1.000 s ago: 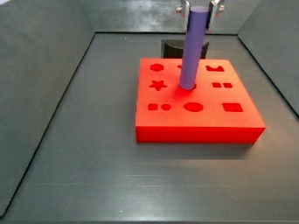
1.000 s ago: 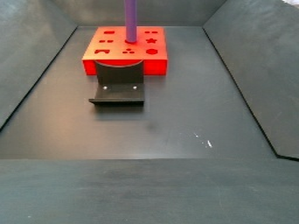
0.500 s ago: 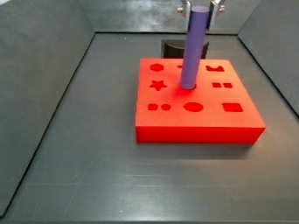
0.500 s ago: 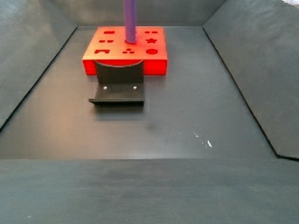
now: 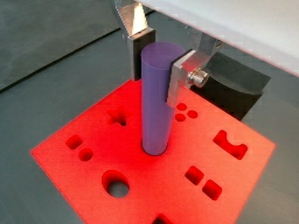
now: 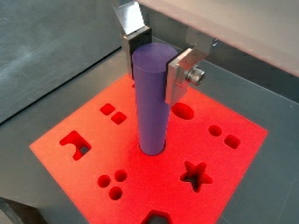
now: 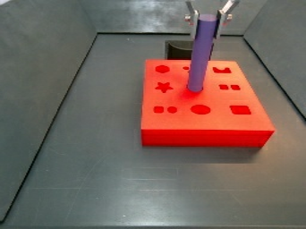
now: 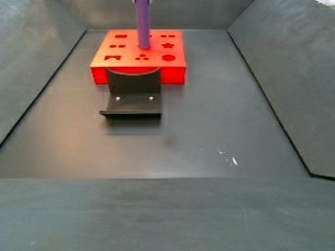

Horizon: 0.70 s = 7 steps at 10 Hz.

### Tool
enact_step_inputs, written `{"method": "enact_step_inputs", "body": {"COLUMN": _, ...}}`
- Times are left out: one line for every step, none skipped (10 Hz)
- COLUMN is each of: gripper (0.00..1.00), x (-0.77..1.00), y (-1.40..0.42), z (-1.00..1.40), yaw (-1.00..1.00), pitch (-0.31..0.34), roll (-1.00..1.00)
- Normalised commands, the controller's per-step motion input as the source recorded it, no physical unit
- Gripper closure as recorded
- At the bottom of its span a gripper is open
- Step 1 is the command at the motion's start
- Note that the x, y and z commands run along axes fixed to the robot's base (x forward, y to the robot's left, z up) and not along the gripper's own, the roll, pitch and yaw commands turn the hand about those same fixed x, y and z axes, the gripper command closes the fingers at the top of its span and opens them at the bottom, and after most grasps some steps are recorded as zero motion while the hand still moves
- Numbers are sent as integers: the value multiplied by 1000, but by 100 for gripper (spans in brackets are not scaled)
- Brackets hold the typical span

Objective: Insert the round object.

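Note:
The round object is a long purple peg point(image 7: 201, 54). It stands nearly upright with its lower end on the middle of the red block point(image 7: 203, 125). My gripper point(image 7: 209, 9) is shut on the peg's upper end, directly above the block. In both wrist views the silver fingers point(image 5: 184, 74) point(image 6: 181, 74) clamp the peg point(image 5: 153, 105) point(image 6: 149, 101) from two sides. The peg's foot covers the spot it stands on, so I cannot tell how deep it sits. The block's top point(image 5: 140, 188) point(image 6: 117, 157) has several shaped cut-outs. A side view shows the peg point(image 8: 143, 25) over the block point(image 8: 140, 69).
The dark fixture point(image 8: 132, 98) stands on the floor right beside the block; in a side view it point(image 7: 180, 46) shows behind it. Grey walls point(image 7: 48, 98) point(image 8: 281, 108) slope up around the dark floor. A round cut-out point(image 6: 184, 111) lies close to the peg.
The peg's top and the gripper sit slightly lower than before, and the block has shifted a touch to the right in a side view. The grip is unchanged.

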Motion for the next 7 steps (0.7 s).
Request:
{"method": "enact_step_inputs", "body": {"gripper": 100, "x": 54, "y": 0, "z": -820, "yaw": 0, "pitch": -181, "roll": 0}}
{"method": "enact_step_inputs", "body": {"gripper": 100, "x": 129, "y": 0, "z": -874, "yaw": 0, "pitch": -164, "roll": 14}}
{"method": "enact_step_inputs", "body": {"gripper": 100, "x": 197, "y": 0, "z": -874, "yaw": -20, "pitch": -129, "roll": 101}}
{"method": "enact_step_inputs", "body": {"gripper": 100, "x": 223, "y": 0, "z": -851, "yaw": -60, "pitch": -89, "roll": 166}}
{"method": "enact_step_inputs", "body": {"gripper": 100, "x": 137, "y": 0, "z": -829, "yaw": -23, "pitch": -69, "roll": 219}}
{"method": "enact_step_inputs", "body": {"gripper": 100, "x": 0, "y": 0, "z": -520, "yaw": 0, "pitch": -4, "roll": 266}}
{"method": "enact_step_inputs", "body": {"gripper": 100, "x": 0, "y": 0, "z": 0, "yaw": 0, "pitch": 0, "roll": 0}}
